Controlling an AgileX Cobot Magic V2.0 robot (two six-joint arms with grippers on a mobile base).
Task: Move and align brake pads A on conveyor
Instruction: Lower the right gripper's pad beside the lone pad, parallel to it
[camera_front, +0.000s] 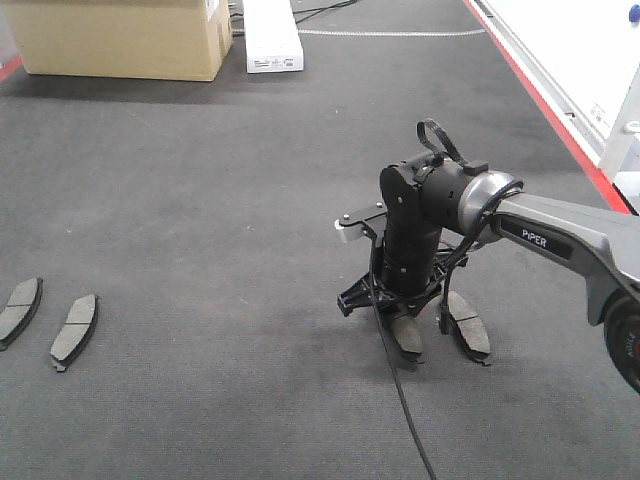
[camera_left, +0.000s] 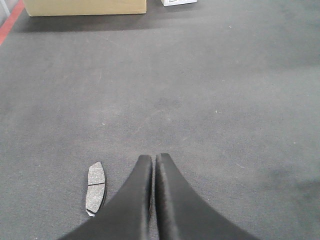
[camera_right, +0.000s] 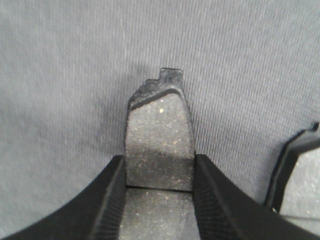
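A workshop or factory line: wide charcoal conveyor (camera_front: 200, 200), cardboard box (camera_front: 120, 35), brake pads (camera_front: 75, 330).

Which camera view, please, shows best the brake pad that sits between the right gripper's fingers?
The right wrist view: the brake pad fills the frame between the right gripper's fingers, grainy face, groove and backing tab clear. The front view shows it small, partly hidden under the wrist. The left wrist view misses it.

My right hand (camera_front: 408, 322) covers part of the pad (camera_front: 409, 335) beneath it. I see the far-left pad (camera_front: 19, 310) cut by the frame edge, and the neighbouring pad (camera_right: 299, 176) clipped in the right wrist view
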